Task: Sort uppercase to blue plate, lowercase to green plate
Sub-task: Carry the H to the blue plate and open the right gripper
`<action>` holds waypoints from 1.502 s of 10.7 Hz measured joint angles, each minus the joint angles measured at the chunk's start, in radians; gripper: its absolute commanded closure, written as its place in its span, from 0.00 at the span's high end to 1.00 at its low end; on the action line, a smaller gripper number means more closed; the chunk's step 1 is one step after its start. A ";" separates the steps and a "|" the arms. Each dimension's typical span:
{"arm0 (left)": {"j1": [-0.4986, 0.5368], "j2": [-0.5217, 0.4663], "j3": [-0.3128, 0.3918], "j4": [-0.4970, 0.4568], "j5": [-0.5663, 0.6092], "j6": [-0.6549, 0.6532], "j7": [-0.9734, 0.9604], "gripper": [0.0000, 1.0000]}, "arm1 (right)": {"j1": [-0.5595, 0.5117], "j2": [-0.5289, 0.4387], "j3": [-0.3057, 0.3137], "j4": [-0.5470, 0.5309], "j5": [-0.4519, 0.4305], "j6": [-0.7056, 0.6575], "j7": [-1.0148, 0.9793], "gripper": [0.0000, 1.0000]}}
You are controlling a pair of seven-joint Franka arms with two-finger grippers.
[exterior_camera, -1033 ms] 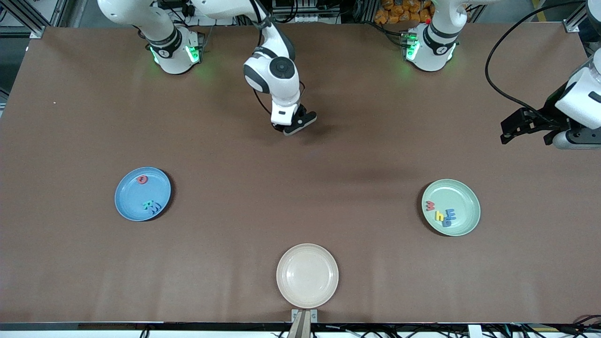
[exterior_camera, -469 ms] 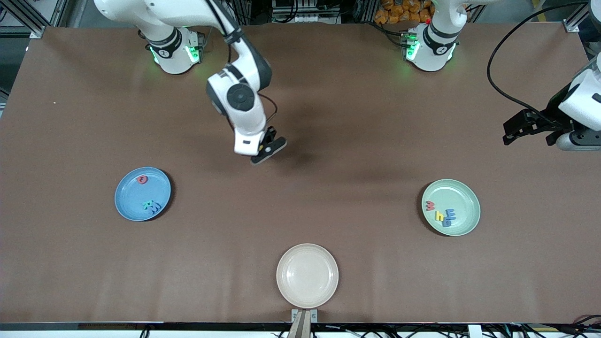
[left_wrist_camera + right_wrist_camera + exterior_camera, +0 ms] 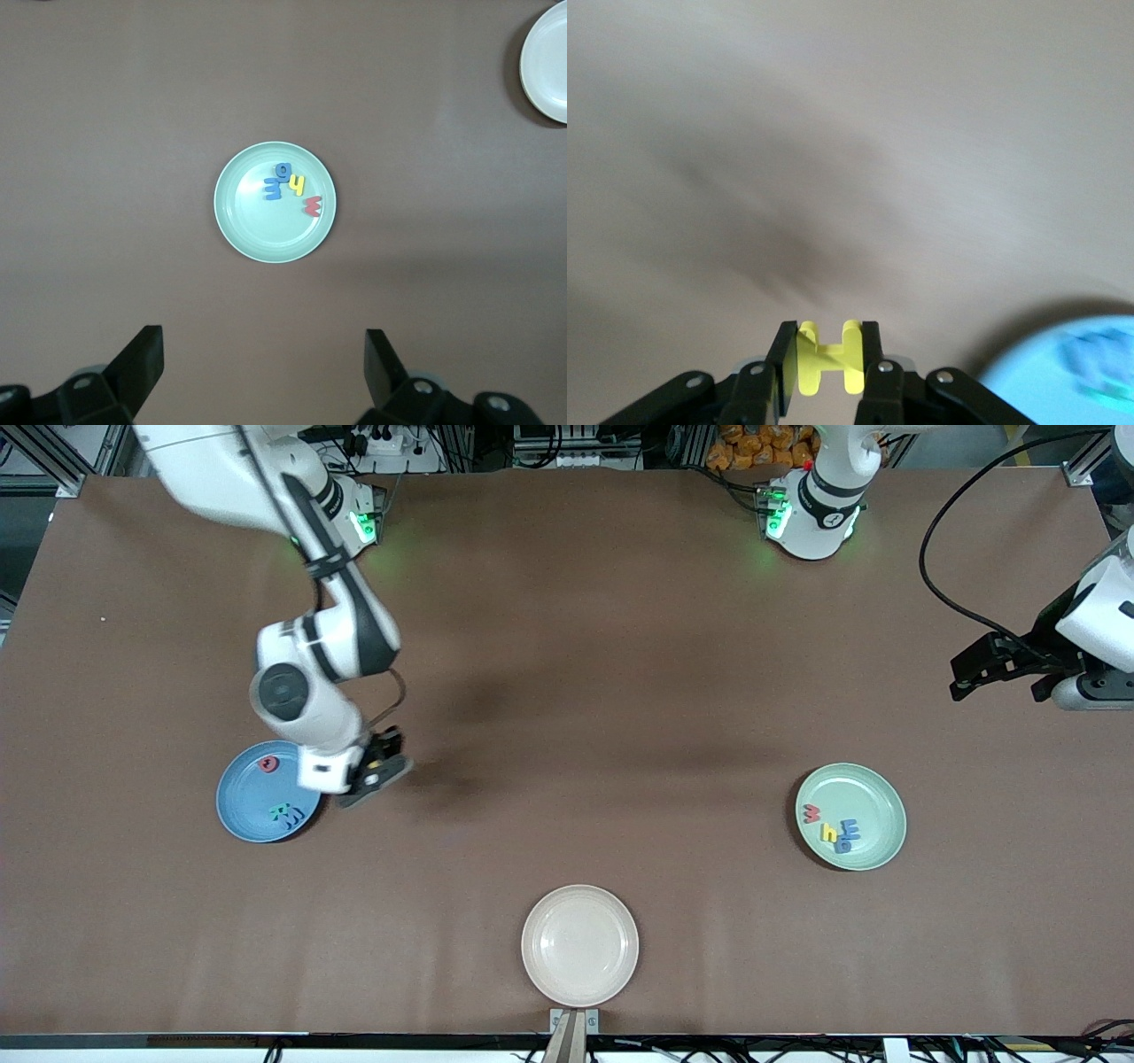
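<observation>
Yellow H (image 3: 829, 356) sits clamped in the right gripper (image 3: 376, 775), over bare bench (image 3: 567, 691) just beside the blue plate (image 3: 248, 815) at its 3 o'clock edge. Left gripper (image 3: 264, 372) waits spread wide, high above the green plate (image 3: 257, 235) and its four lowercase letters (image 3: 291, 188).

A yellow H (image 3: 829, 356) hangs pinched upright above the table beside the blue plate (image 3: 241, 808), which holds red, teal and seemingly blue capitals, while four lowercase letters (image 3: 831, 826) cluster on the green plate (image 3: 877, 786).
</observation>
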 measured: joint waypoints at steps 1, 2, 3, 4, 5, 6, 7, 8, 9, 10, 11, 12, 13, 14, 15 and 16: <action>-0.001 0.001 -0.001 0.000 0.000 0.000 0.000 1.00 | -0.066 0.007 0.000 0.005 -0.001 -0.002 -0.054 0.00; -0.003 0.001 -0.001 0.000 0.000 0.000 0.000 1.00 | -0.118 0.016 0.000 0.010 -0.005 -0.002 -0.081 0.00; -0.004 0.002 -0.001 0.000 0.000 0.000 0.000 1.00 | -0.160 0.026 0.000 0.016 -0.015 -0.002 -0.095 0.00; -0.004 0.003 -0.001 0.000 0.000 0.000 0.000 1.00 | -0.194 0.035 0.000 0.025 -0.024 -0.002 -0.097 0.00; -0.005 0.003 -0.001 0.000 0.000 0.000 0.000 1.00 | -0.225 0.044 0.000 0.034 -0.026 -0.002 -0.098 0.05; -0.005 0.003 -0.001 0.000 0.000 0.000 0.000 1.00 | -0.253 0.051 0.000 0.038 -0.027 -0.002 -0.098 0.84; -0.005 0.003 -0.001 0.000 0.000 0.000 0.000 1.00 | -0.278 0.056 0.000 0.038 -0.027 -0.002 -0.098 1.00; -0.005 0.003 0.000 0.000 0.000 0.000 0.000 1.00 | -0.299 0.060 0.001 0.038 -0.027 -0.003 -0.098 1.00; -0.005 0.004 0.000 0.000 0.000 0.000 0.000 1.00 | -0.313 0.063 0.001 0.038 -0.027 -0.006 -0.098 1.00; -0.005 0.004 0.000 0.000 0.000 0.000 0.000 1.00 | -0.319 0.064 0.001 0.039 -0.027 -0.009 -0.098 1.00; -0.005 0.004 0.000 0.000 0.000 0.000 0.000 1.00 | -0.323 0.064 0.001 0.042 -0.026 -0.009 -0.095 1.00; -0.005 0.004 0.000 0.000 0.000 0.000 0.000 1.00 | -0.332 0.063 0.000 0.046 -0.025 -0.007 -0.094 1.00; -0.005 0.004 0.000 0.000 0.000 0.000 0.000 1.00 | -0.334 0.058 -0.008 0.048 -0.020 -0.008 -0.082 1.00; -0.005 0.004 0.000 0.000 0.000 0.000 0.000 1.00 | -0.323 0.041 -0.024 0.047 -0.018 -0.030 -0.043 1.00; -0.004 0.004 0.000 0.000 0.000 0.000 0.000 1.00 | -0.318 0.018 -0.030 0.046 -0.018 -0.064 -0.011 1.00; -0.005 0.004 0.000 0.000 0.000 0.000 0.000 1.00 | -0.307 -0.019 -0.032 0.048 -0.018 -0.105 0.015 1.00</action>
